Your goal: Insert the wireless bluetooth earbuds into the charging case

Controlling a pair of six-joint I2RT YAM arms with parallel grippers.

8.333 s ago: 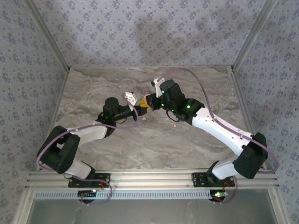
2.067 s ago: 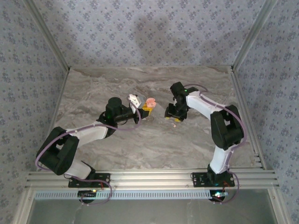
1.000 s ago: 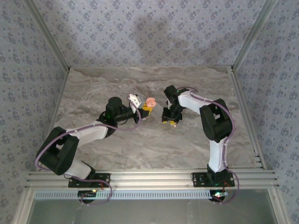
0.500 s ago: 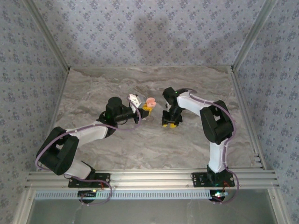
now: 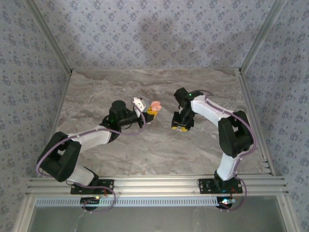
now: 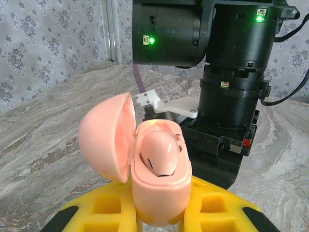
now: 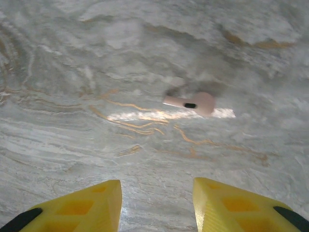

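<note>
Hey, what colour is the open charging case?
The charging case is pale pink, seen best in the left wrist view.

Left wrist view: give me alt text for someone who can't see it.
An open pink charging case, one pink earbud seated inside, stands gripped between yellow jaws. Behind it looms the right arm, black, over a marble table.

Pink case (image 6: 161, 193) — pink earbud (image 7: 190, 103).
</note>
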